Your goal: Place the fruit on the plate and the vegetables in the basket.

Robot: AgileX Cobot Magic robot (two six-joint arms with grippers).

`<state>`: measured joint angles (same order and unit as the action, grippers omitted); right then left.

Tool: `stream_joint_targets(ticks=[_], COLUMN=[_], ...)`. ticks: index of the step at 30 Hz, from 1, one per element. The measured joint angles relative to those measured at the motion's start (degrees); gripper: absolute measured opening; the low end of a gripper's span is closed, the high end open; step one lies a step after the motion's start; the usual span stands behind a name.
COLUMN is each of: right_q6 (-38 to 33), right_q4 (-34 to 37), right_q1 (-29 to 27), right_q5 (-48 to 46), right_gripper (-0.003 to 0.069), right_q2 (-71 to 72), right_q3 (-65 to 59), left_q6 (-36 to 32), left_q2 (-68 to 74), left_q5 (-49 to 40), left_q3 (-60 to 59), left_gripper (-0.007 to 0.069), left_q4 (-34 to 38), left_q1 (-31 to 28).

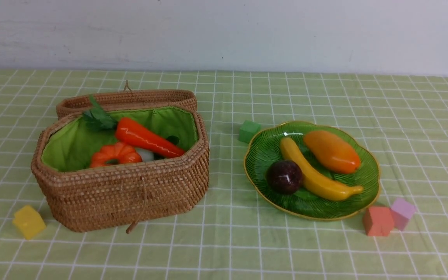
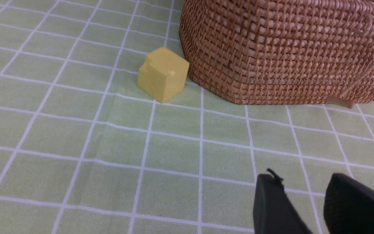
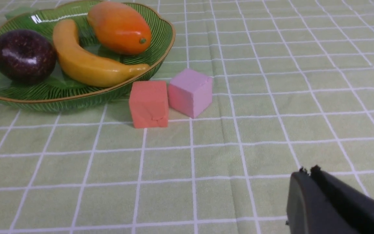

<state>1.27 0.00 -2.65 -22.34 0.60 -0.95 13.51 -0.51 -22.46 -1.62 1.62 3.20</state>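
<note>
On the left stands the wicker basket [image 1: 123, 186], its lid laid back; inside lie the carrot [image 1: 146, 139], the pumpkin [image 1: 115, 154] and a bit of white radish [image 1: 145, 154]. On the right, the green plate [image 1: 364, 182] holds the banana [image 1: 317, 177], the mango [image 1: 332, 151] and the dark round fruit [image 1: 284, 176]. Neither arm shows in the front view. My left gripper [image 2: 304, 182] hangs open and empty over the cloth near the basket's wall [image 2: 281, 52]. My right gripper [image 3: 307, 172] is shut on nothing, apart from the plate [image 3: 76, 97].
Foam blocks lie on the checked cloth: a yellow block [image 1: 28, 221] by the basket's front left corner, a green block [image 1: 249, 131] behind the plate, an orange block [image 1: 378, 221] and a pink block [image 1: 403, 213] at the plate's front right. A white wall closes the back.
</note>
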Motion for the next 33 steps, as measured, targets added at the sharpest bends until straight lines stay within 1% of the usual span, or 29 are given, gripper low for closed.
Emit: stream_joint_targets(ticks=[33], right_q6=[-0.68], right_q4=[0.69], right_q1=[0.0], right_q5=[0.1], right_gripper=[0.0039], right_q2=[0.05], right_q3=[-0.04], left_q6=[0.0], left_q2=[0.0], left_q5=[0.0], left_q3=[0.0], left_gripper=[0.0239], left_q4=[0.0], left_q1=[0.0])
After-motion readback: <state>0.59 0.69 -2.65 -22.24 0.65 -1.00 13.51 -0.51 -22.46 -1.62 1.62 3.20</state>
